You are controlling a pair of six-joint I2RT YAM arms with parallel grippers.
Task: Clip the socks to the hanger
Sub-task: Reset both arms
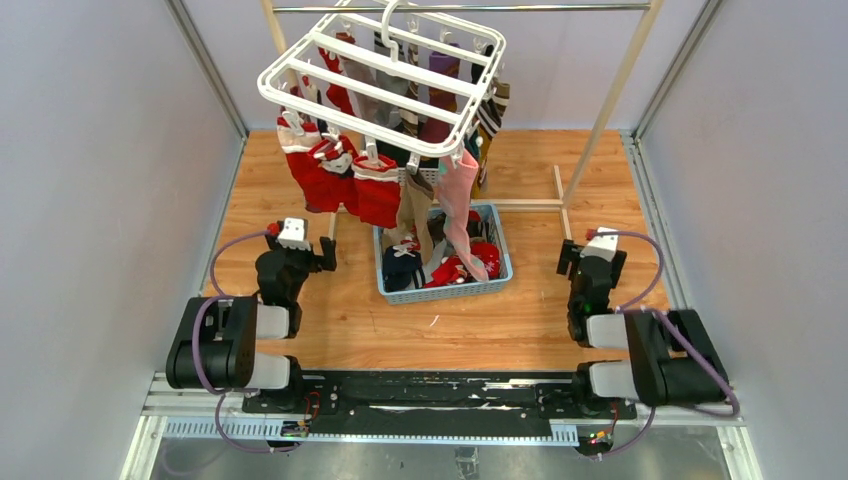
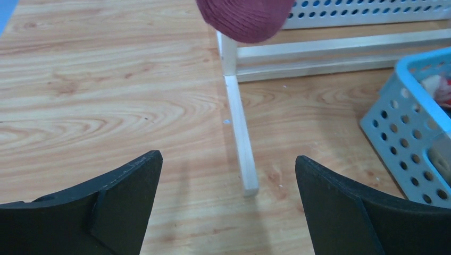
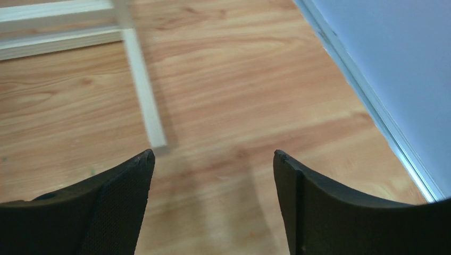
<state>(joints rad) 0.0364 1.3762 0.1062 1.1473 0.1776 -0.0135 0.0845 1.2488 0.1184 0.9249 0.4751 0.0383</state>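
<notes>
The white hanger [image 1: 385, 75] hangs tilted from the rail at the top, with several socks clipped under it: red ones with white cuffs [image 1: 340, 175] at the left, a tan one [image 1: 413, 210] and a pink one [image 1: 458, 205] in front, dark and striped ones behind. More socks [image 1: 455, 265] lie in the blue basket [image 1: 440, 290]. My left gripper [image 1: 300, 240] is open and empty, low, left of the basket; a red sock toe [image 2: 244, 18] hangs ahead of it. My right gripper [image 1: 592, 255] is open and empty, right of the basket.
The wood-and-metal rail stand has pale wooden feet on the floor [image 2: 239, 133] [image 3: 143, 90], one ahead of each gripper. The basket corner [image 2: 409, 133] shows at the right of the left wrist view. A grey wall and metal track [image 3: 372, 106] bound the right side.
</notes>
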